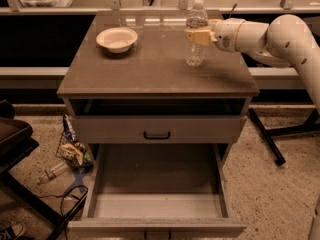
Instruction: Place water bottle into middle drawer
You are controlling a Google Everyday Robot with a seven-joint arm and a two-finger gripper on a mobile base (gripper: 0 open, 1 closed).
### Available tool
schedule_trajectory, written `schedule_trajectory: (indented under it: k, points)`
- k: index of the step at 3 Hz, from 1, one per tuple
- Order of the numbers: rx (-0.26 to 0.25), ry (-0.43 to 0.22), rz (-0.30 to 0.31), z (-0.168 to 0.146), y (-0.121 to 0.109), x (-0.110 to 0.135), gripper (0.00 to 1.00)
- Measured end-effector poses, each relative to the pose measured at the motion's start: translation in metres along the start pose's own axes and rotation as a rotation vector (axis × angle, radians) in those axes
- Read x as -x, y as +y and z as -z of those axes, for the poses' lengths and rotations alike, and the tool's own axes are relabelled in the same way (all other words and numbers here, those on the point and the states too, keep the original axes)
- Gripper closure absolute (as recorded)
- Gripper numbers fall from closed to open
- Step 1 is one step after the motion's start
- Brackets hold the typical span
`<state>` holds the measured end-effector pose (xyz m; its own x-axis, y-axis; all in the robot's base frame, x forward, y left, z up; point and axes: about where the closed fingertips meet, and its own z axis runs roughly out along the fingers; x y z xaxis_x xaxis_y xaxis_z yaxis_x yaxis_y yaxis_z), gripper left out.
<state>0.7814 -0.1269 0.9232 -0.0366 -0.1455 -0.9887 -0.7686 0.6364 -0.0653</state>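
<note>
White bowl (pixel 116 38) sits left-rear on the cabinet top (pixel 150 74), middle drawer (pixel 156 176) stands pulled out below, water bottle (pixel 195 53) stands upright right of centre, gripper (pixel 193 36) from the right, jaws clamped round its upper body.

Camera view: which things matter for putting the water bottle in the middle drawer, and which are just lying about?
Job: water bottle, on the cabinet top; gripper, at the bottle; middle drawer, pulled open.
Lying about: bowl; floor litter.

Gripper (pixel 194 35) clasped on water bottle (pixel 195 54) atop cabinet (pixel 150 69), far jaw hidden, arm (pixel 290 34) cut by right edge.
</note>
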Motion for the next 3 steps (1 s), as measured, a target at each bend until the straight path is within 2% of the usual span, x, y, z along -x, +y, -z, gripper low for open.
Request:
schedule_trajectory:
  k: [1, 2, 3]
  points:
    - [0.006, -0.002, 0.020, 0.002, 0.006, 0.012, 1.00]
    - [0.001, -0.013, 0.052, 0.022, 0.025, 0.034, 1.00]
    - [0.026, -0.027, 0.082, 0.061, 0.079, 0.050, 1.00]
